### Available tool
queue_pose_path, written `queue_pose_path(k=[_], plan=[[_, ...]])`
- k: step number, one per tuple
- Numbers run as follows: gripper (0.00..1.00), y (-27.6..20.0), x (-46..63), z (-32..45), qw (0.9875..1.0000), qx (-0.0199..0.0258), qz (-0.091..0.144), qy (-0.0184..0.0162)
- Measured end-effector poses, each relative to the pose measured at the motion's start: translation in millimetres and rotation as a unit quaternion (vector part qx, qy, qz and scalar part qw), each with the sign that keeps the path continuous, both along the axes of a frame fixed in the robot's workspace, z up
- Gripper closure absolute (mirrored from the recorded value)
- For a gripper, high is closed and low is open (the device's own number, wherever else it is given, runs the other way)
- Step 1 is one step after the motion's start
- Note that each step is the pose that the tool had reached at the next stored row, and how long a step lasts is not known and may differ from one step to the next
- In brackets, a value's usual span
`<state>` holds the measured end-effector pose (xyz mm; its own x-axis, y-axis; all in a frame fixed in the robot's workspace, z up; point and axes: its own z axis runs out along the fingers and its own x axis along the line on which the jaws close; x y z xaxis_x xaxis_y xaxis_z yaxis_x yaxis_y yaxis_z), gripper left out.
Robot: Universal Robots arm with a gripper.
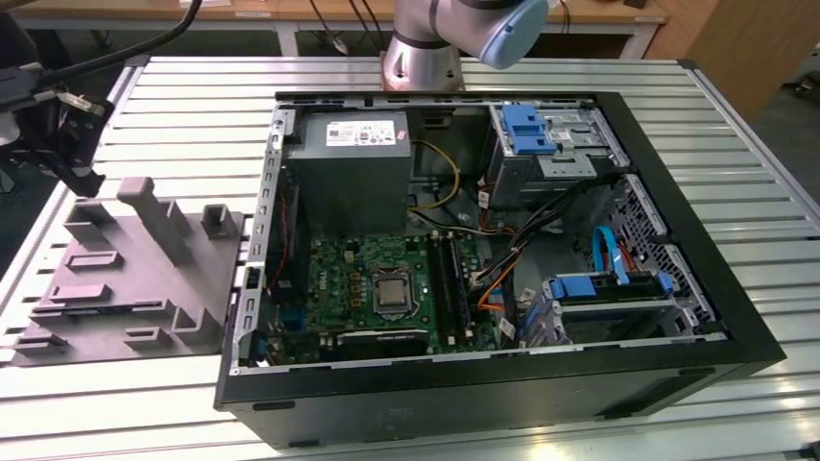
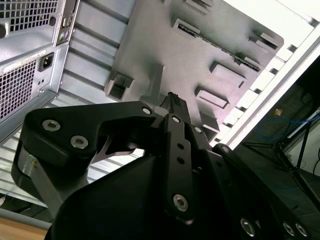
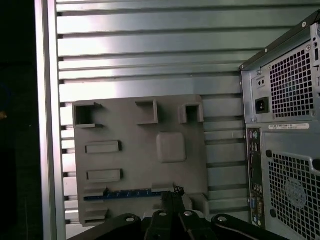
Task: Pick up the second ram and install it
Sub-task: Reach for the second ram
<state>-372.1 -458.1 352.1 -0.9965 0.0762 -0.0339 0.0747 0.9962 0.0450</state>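
The second ram (image 3: 122, 194), a long, narrow stick showing dark blue with small lighter marks along its length, stands on its long edge in a slot near one edge of a grey moulded fixture (image 3: 175, 115) on the slatted metal surface (image 3: 150, 50), as seen in the first wrist view. The black tool (image 3: 173, 191) hangs over the same edge of the fixture, its fingers clenched together with nothing between them and its tip well clear of the stick, not touching it. In the second wrist view the closed tool (image 2: 172, 97) points down at the fixture's raised blocks and pockets. In the exterior view, the fixture sits at the exterior view's left of an open black computer case (image 1: 487, 384), which lies on its side with its green motherboard (image 1: 346, 279) and grey power supply (image 1: 346, 182) exposed. A white label (image 1: 363, 133) sits on the power supply, and a pale label strip (image 3: 289, 126) crosses the case's rear panel below the power socket; the print on both is too small to tell.
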Motion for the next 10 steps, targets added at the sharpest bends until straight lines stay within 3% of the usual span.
queue_pose_path(k=[10], plan=[[0.90,-11.4,-11.0,-11.5,1.0000,0.0000,0.000,0.0001]])
